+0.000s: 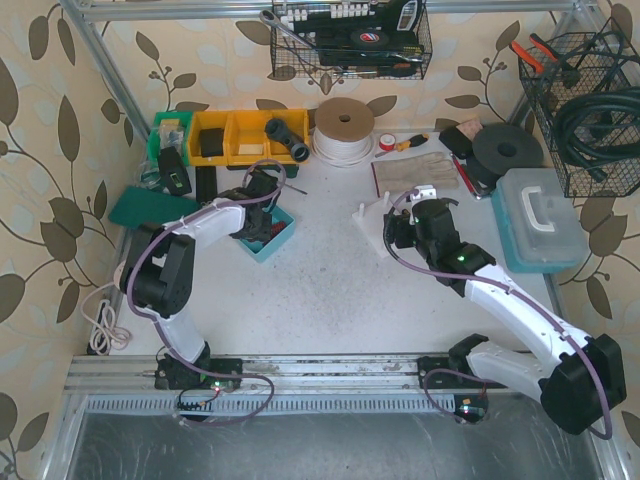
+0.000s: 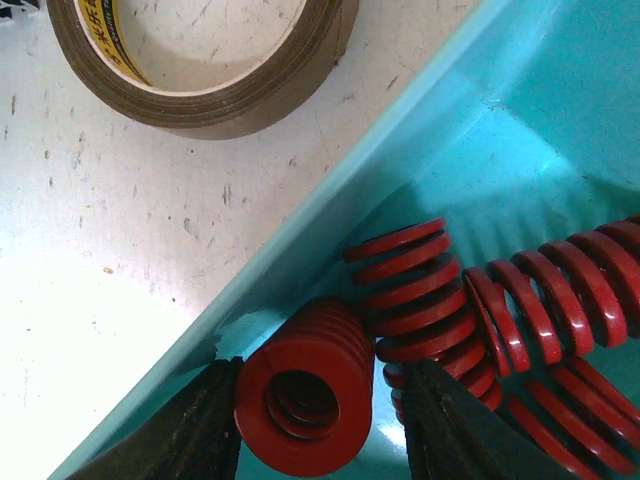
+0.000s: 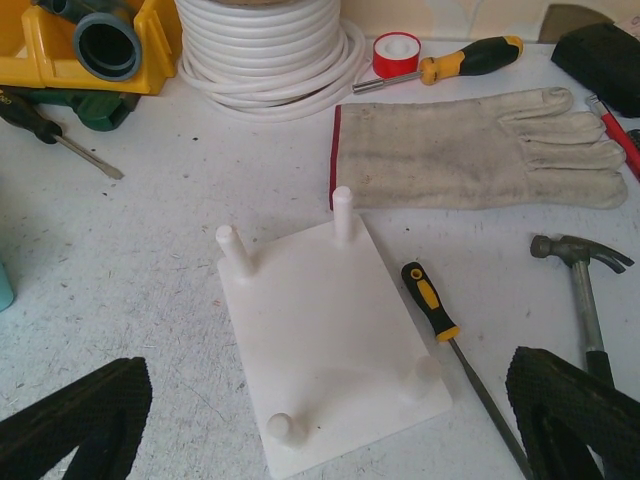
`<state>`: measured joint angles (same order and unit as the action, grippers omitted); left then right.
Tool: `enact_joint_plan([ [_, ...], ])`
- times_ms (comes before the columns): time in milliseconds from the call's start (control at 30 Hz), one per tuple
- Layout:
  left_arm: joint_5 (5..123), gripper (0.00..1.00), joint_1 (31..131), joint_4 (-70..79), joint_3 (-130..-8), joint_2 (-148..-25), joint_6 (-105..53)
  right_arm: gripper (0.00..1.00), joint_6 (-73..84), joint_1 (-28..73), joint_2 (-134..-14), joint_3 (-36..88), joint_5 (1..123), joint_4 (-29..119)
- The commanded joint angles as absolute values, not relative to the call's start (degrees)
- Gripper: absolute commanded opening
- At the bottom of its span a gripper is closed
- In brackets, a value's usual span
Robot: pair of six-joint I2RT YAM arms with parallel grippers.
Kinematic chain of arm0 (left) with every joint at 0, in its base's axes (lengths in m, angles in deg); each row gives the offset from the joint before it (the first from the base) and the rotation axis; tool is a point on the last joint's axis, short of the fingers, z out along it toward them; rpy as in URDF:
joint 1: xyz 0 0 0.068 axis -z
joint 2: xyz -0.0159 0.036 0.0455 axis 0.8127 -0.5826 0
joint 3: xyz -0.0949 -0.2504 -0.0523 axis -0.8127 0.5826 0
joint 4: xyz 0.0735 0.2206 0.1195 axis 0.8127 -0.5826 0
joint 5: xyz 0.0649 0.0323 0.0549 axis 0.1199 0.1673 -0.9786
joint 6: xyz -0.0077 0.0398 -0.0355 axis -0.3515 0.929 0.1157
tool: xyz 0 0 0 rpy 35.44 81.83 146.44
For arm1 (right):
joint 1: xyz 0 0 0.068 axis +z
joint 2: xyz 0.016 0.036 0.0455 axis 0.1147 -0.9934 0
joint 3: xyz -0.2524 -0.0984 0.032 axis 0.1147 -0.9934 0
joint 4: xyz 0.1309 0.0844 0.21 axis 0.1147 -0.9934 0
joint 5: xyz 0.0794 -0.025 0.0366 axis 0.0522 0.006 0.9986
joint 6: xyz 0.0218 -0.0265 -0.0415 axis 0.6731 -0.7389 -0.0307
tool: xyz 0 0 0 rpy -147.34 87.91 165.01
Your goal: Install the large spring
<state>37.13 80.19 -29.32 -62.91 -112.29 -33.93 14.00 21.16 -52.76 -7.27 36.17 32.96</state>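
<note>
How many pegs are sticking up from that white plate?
4, one per corner of the white plate: far-left peg, far-right peg, near-left peg, near-right peg. None seems hidden.

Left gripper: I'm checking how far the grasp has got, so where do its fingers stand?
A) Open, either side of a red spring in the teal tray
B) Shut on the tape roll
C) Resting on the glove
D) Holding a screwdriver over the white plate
A: the left wrist view shows the left gripper open, its fingers flanking the end-on red spring inside the teal tray, with the tape roll outside it.
</note>
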Motion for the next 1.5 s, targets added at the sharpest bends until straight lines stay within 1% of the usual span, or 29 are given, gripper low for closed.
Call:
enact_joint_plan([
  [0, 33.91, 0.47, 79.94, -29.18, -64.98, -113.24, -33.47, 0.96, 13.48, 21.46, -52.99, -6.49, 35.79, 33.48],
  [367, 33.86, 0.31, 79.94, -27.96, -65.15, -112.40, -33.20, 0.96, 13.27, 21.47, -53.41, -6.40, 36.16, 33.50],
  [467, 33.17, 0.32, 79.94, -27.89, -65.46, -112.94, -33.61, 0.96, 13.18, 21.53, -53.45, -6.31, 36.23, 33.45],
  [567, 31.87, 0.41, 79.94, -28.30, -65.81, -114.14, -34.81, 0.96, 13.12, 21.58, -53.37, -6.23, 36.26, 33.22],
  [633, 31.25, 0.42, 79.94, -28.03, -65.54, -114.43, -35.65, 0.95, 13.04, 21.59, -53.26, -6.31, 36.16, 33.22],
  [733, 30.62, 0.41, 79.94, -26.55, -64.53, -113.96, -36.99, 0.95, 13.07, 21.61, -53.21, -6.31, 36.21, 33.22],
  [900, 29.45, 0.35, 79.94, -20.81, -60.81, -110.99, -39.63, 0.95, 12.97, 21.63, -53.55, -6.15, 36.44, 33.20],
  [1200, 28.03, 0.35, 79.94, -17.22, -59.50, -111.21, -40.44, 0.95, 12.90, 21.72, -53.62, -6.14, 36.40, 33.13],
  [1467, 27.89, 0.20, 79.94, -16.79, -59.00, -109.76, -40.22, 0.95, 12.75, 21.72, -53.99, -5.97, 36.67, 33.26],
])
